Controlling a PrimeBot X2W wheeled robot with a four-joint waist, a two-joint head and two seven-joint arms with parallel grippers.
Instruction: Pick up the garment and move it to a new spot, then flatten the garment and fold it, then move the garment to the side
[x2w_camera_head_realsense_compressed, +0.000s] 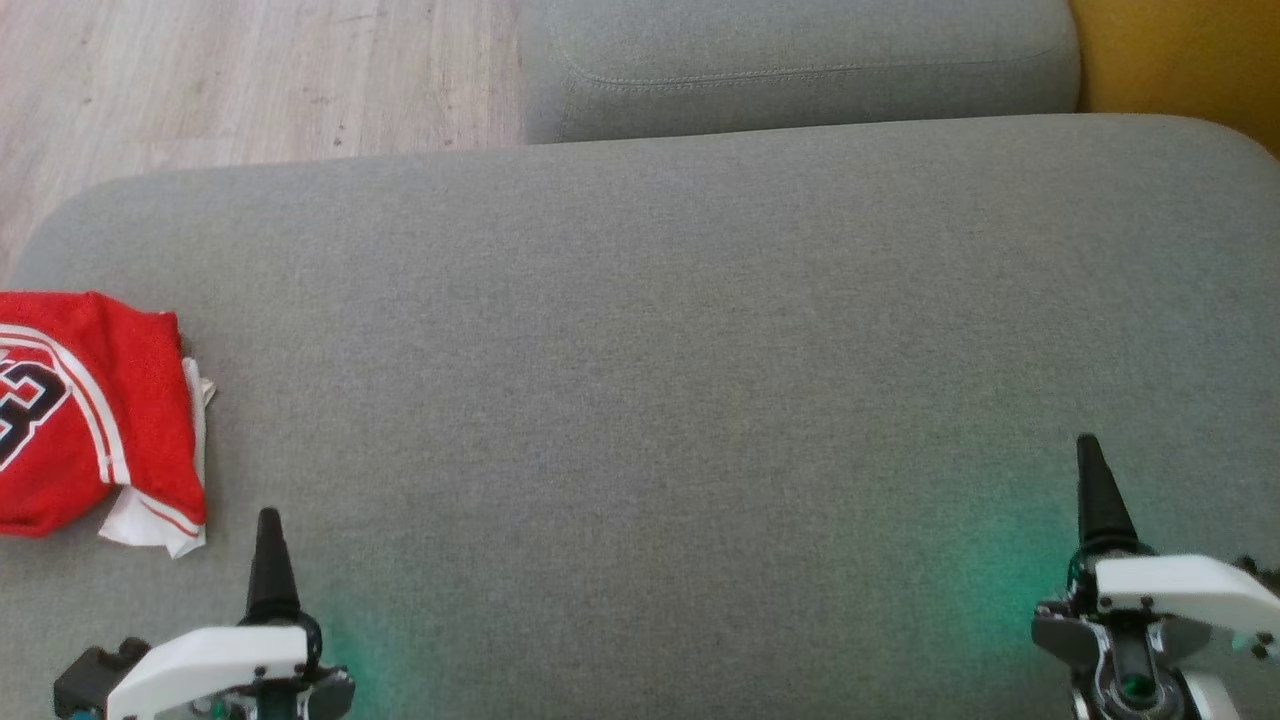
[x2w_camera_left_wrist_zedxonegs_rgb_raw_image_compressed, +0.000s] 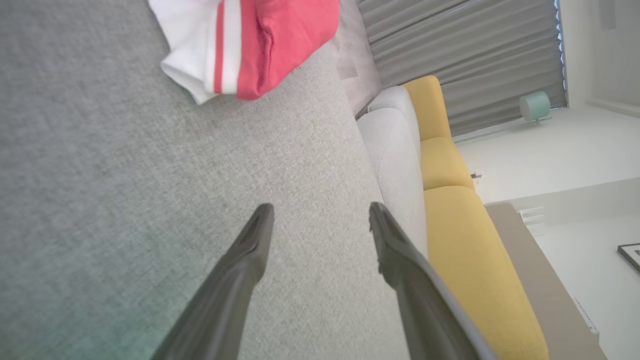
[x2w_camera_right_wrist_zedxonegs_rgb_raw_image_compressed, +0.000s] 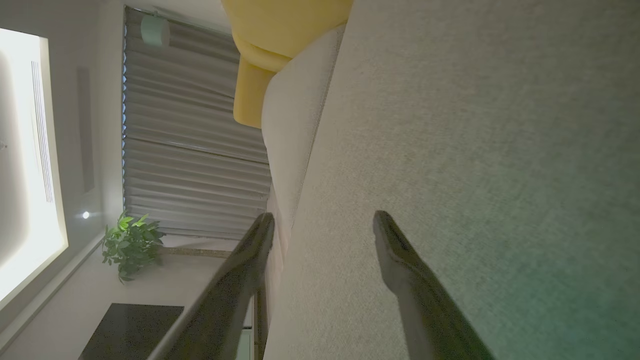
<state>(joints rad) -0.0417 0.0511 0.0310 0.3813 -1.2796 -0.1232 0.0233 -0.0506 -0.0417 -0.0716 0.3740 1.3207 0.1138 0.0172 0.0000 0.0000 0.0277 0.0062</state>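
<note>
Hovering above the cushion (x2w_camera_head_realsense_compressed: 640, 350), left pincer (x2w_camera_left_wrist_zedxonegs_rgb_raw_image_compressed: 320, 212) and right pincer (x2w_camera_right_wrist_zedxonegs_rgb_raw_image_compressed: 322, 220) agape.

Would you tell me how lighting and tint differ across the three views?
Head view: even daylight, green tint patches low on the grey cushion. Left wrist view: bright, the red garment sharp. Right wrist view: dimmer, the bright panel at left blown out.
</note>
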